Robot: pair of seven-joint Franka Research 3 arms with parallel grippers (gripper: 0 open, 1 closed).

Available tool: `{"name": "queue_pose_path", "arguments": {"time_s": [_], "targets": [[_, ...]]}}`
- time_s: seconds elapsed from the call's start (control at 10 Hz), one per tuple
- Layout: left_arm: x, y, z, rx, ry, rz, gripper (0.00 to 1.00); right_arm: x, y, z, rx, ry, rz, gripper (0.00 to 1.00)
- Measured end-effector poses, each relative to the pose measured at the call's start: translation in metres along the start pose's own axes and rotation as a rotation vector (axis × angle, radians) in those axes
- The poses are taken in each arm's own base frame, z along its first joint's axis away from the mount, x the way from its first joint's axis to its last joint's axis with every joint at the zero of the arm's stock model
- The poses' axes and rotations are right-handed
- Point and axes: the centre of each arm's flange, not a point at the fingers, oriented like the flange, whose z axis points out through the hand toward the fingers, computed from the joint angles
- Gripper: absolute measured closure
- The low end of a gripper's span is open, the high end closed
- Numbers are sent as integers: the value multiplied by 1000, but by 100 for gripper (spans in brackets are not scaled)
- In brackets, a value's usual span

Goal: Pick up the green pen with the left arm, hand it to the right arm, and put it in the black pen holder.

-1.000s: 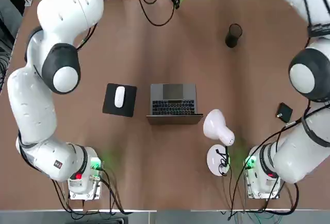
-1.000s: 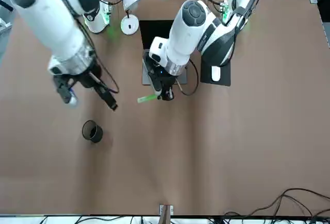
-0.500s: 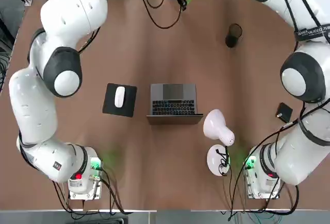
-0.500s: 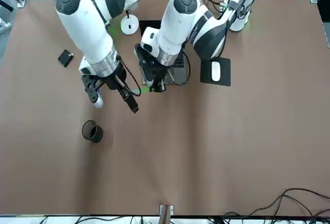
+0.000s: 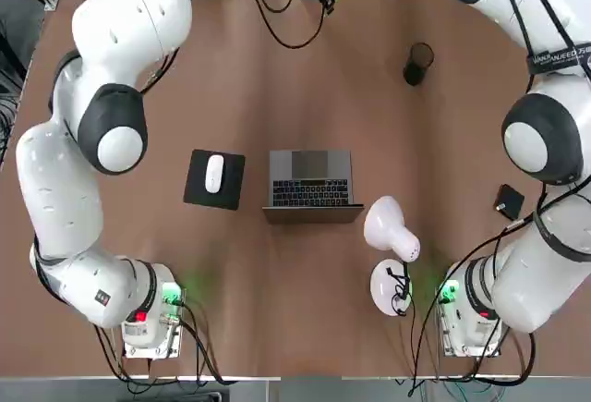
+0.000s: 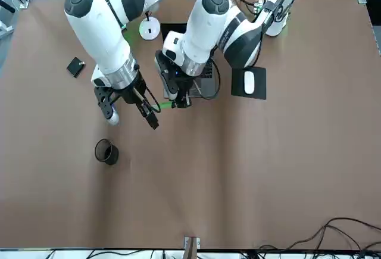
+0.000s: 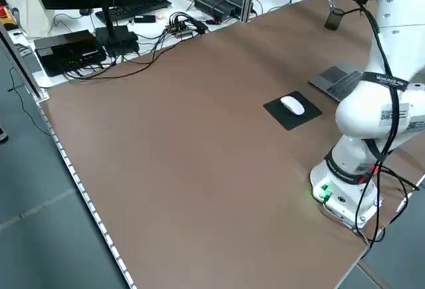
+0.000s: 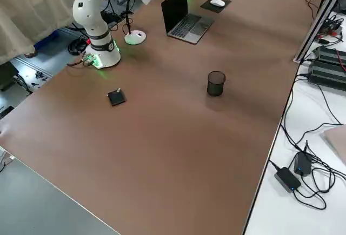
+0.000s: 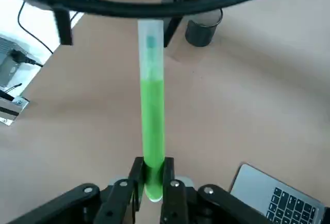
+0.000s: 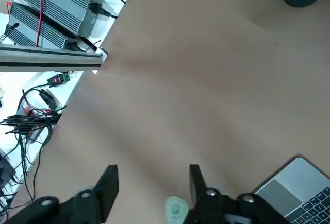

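The green pen [image 9: 152, 121] is held level above the table, and my left gripper [image 9: 152, 165] is shut on its green end. In the front view the left gripper [image 6: 178, 98] hangs in front of the laptop, and the pen [image 6: 166, 102] points toward my right gripper [image 6: 151, 112]. The right gripper [image 10: 152, 170] is open, its fingers [image 10: 195, 180] standing apart on either side of the pen's pale tip [image 10: 175, 208] without touching it. The black pen holder [image 6: 106, 151] stands upright on the table, apart from both grippers; it also shows in the top view as the holder [image 5: 417, 63].
A laptop [image 5: 311, 185] sits mid-table with a white mouse [image 5: 214, 173] on a black pad beside it. A white desk lamp [image 5: 392, 231] and a small flat black gadget [image 5: 509, 202] lie on the right arm's side. Cables and boxes lie beyond the far edge.
My right gripper has swung in from the side to the pen's pale tip, and its fingers are still apart around it. The left gripper has shifted slightly, still holding the pen.
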Motion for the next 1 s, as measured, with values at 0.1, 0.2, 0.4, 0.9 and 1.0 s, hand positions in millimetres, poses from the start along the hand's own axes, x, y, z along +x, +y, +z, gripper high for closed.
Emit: {"name": "queue_pose_path", "arguments": {"time_s": [0.1,0.2,0.4,0.9,1.0], "targets": [[0,-2,-1,3,4,-2,82,-2,0,0,-1,-1,-2,48],[0,-4,-1,7,8,-5,82,-6,0,1,-4,-4,-9,49],[0,-13,-3,19,32,-21,82,-19,-1,2,-10,-11,-26,51],[-1,-22,15,25,64,-44,82,-24,-2,3,-10,-14,-34,64],[0,-21,15,25,66,-45,82,-26,-2,3,-10,-14,-35,66]]}}
